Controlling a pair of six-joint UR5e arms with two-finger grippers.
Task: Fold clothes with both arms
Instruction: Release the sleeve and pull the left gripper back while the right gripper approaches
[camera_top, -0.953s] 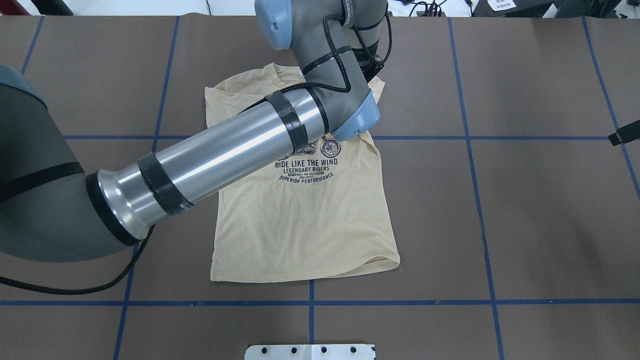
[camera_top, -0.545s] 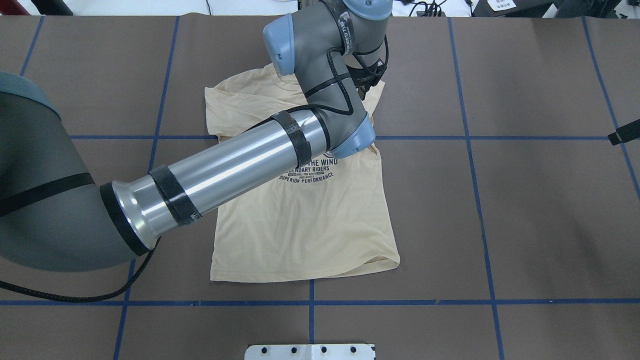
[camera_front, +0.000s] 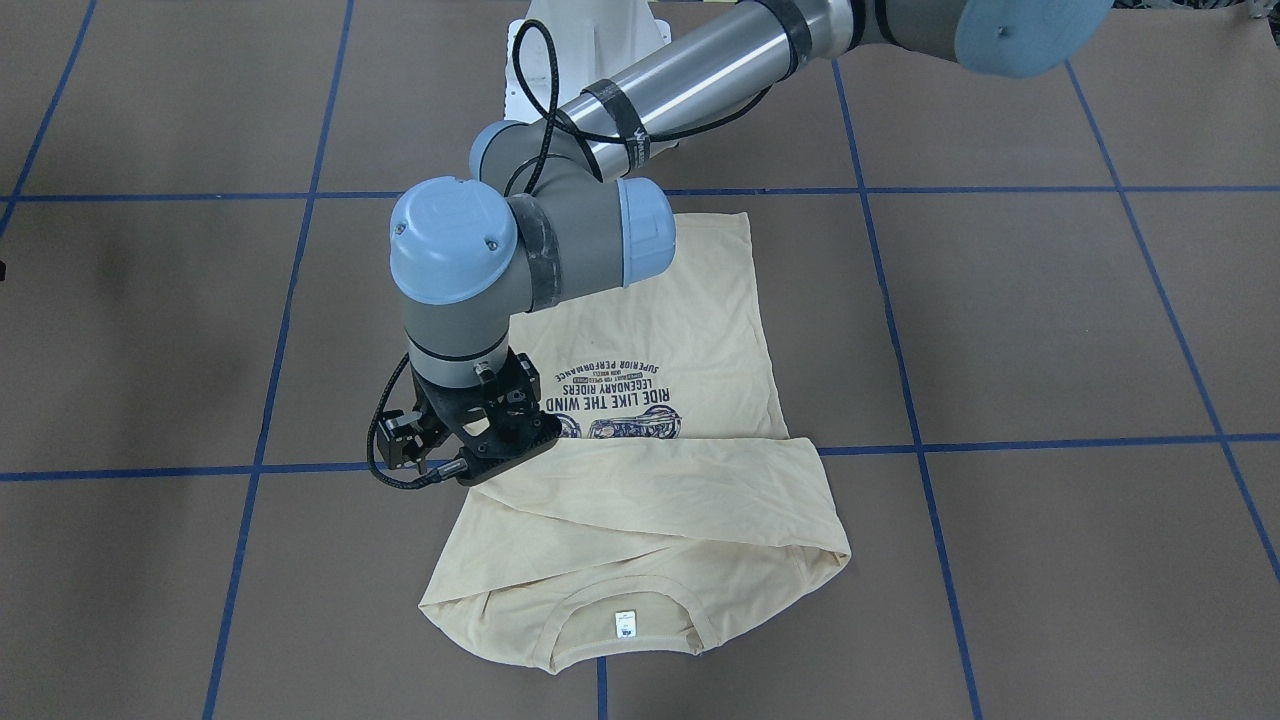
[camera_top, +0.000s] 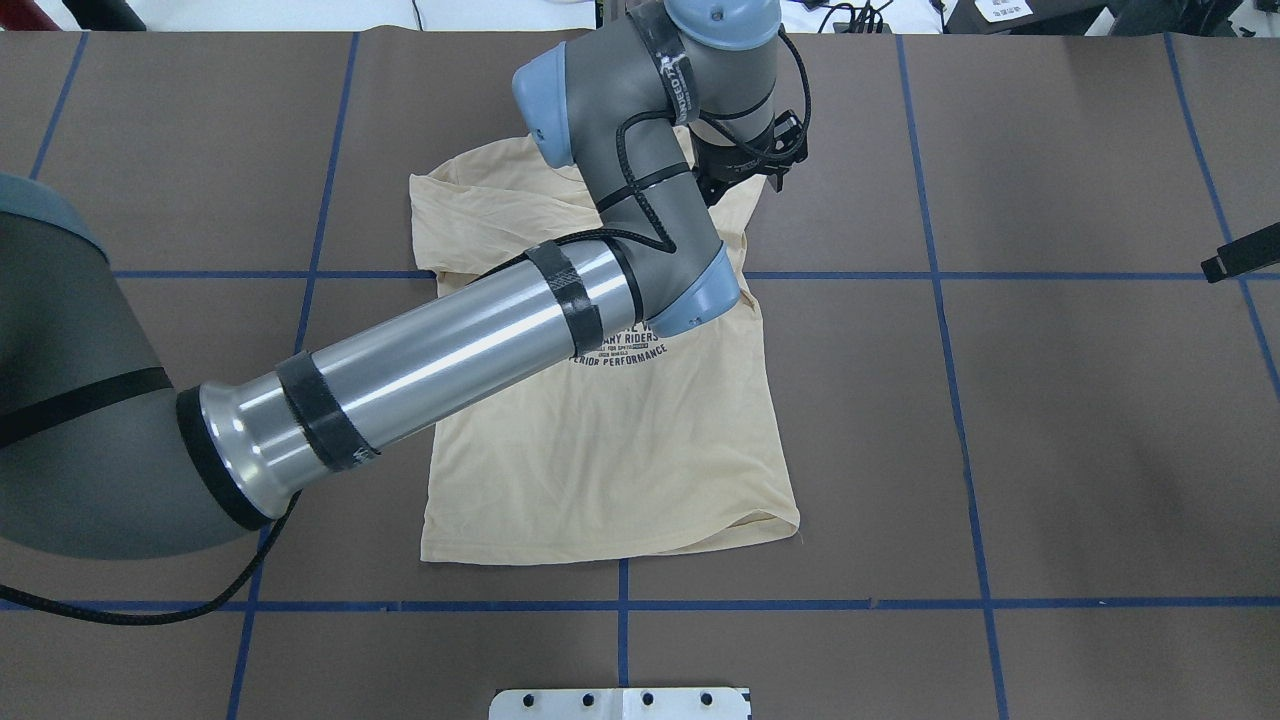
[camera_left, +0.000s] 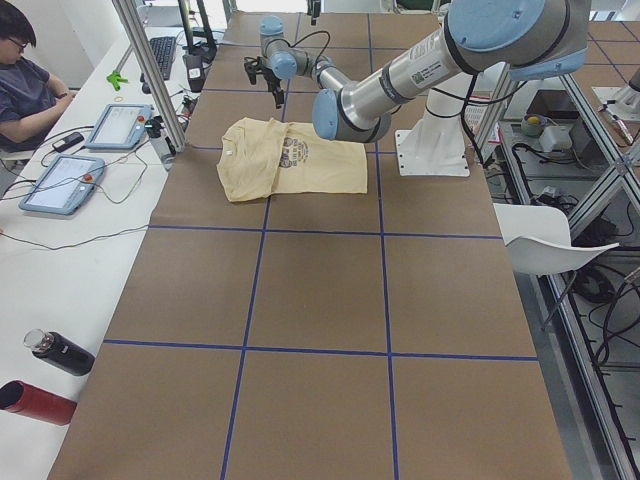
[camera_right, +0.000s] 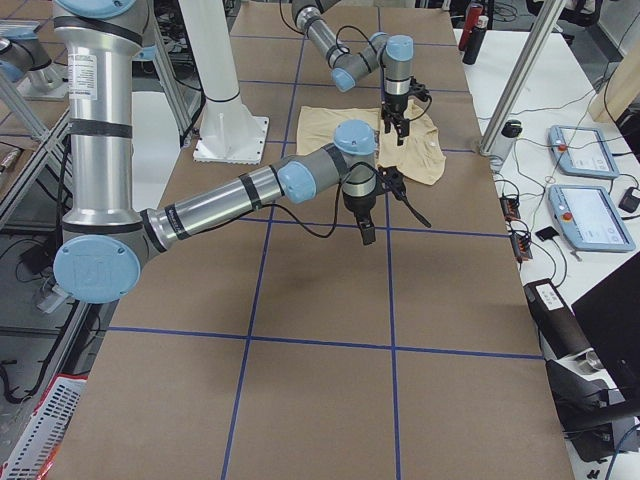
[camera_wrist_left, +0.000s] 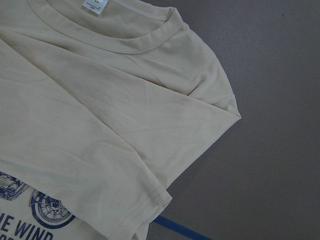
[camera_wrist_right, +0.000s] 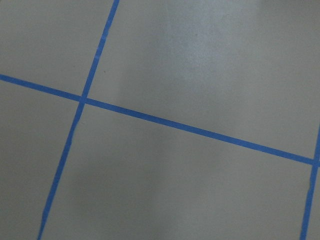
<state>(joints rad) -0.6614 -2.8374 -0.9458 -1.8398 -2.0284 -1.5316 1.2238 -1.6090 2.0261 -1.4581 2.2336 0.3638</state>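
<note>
Currently the cream T-shirt (camera_front: 650, 520) lies flat on the brown bench (camera_top: 1050, 400), print side up. Its collar and white neck label (camera_front: 625, 623) are at the end away from the robot, and a sleeve is folded across the chest beside the print. Over the shirt's edge by that fold the left gripper (camera_front: 478, 455) hangs, jaws spread and holding nothing. Well apart from the shirt, the right gripper (camera_right: 366, 235) hovers over blue tape lines (camera_wrist_right: 200, 131) on the bench; its jaws are spread.
</note>
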